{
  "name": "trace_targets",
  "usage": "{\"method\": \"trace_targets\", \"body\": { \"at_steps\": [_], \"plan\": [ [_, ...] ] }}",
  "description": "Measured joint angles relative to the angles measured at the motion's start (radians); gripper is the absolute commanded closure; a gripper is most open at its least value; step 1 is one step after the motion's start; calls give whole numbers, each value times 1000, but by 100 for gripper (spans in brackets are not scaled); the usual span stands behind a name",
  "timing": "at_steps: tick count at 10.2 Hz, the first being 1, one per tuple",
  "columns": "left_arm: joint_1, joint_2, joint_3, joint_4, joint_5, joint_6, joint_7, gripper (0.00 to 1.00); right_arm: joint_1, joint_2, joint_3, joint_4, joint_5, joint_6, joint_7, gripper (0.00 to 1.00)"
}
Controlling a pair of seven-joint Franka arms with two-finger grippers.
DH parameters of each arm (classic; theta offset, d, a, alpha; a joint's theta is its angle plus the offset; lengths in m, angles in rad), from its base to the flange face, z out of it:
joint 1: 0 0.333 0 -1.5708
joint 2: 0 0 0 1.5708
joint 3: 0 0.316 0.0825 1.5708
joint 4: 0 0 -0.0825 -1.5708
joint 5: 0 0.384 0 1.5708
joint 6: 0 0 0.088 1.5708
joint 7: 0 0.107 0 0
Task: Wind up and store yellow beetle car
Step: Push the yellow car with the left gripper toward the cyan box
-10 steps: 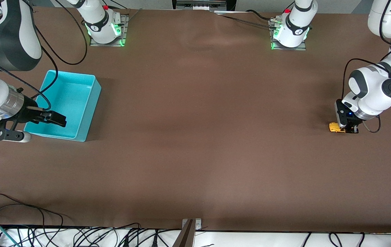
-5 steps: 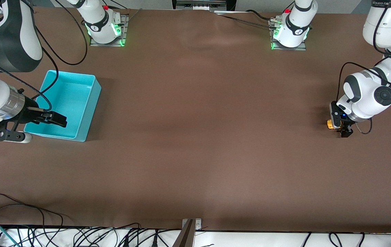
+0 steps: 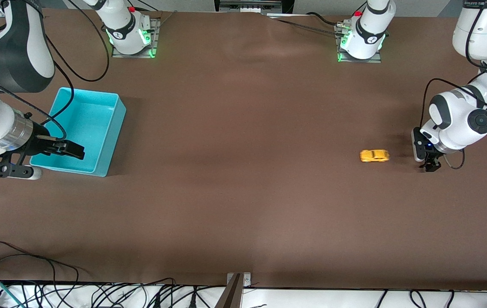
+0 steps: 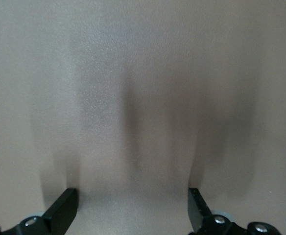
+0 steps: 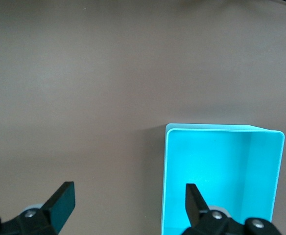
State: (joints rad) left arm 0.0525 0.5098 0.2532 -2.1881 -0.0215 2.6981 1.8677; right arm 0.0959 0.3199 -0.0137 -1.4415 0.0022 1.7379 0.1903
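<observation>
The yellow beetle car [image 3: 374,155] stands free on the brown table, a little toward the right arm's end from my left gripper [image 3: 430,166]. My left gripper is open and empty, low over bare table; in the left wrist view [image 4: 132,205] its fingers stand wide apart with nothing between them. The car does not show in either wrist view. My right gripper [image 3: 74,150] is open and empty, over the near rim of the turquoise bin [image 3: 113,128]. The bin also shows in the right wrist view [image 5: 168,161], with one fingertip [image 5: 194,198] over its inside.
The two arm bases [image 3: 130,36] stand along the table's edge farthest from the front camera. Cables [image 3: 33,273] lie along the nearest edge. A wide stretch of bare brown table lies between the car and the bin.
My left gripper has opened and let go of the car. The car has rolled away from it toward the right arm's end of the table. The right arm has barely moved.
</observation>
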Motion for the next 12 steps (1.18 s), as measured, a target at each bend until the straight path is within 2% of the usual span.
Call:
{"method": "trace_targets", "body": {
  "at_steps": [2, 6, 12],
  "plan": [
    [-1, -7, 0, 5, 0, 0, 0, 0, 0, 0, 0, 0, 0, 0, 0, 0],
    [-2, -85, 0, 8, 0, -13, 0, 0, 0, 1, 0, 0, 0, 0, 0, 0],
    [-2, -88, 0, -1, 0, -13, 0, 0, 0, 6, 0, 0, 0, 0, 0, 0]
  ]
}}
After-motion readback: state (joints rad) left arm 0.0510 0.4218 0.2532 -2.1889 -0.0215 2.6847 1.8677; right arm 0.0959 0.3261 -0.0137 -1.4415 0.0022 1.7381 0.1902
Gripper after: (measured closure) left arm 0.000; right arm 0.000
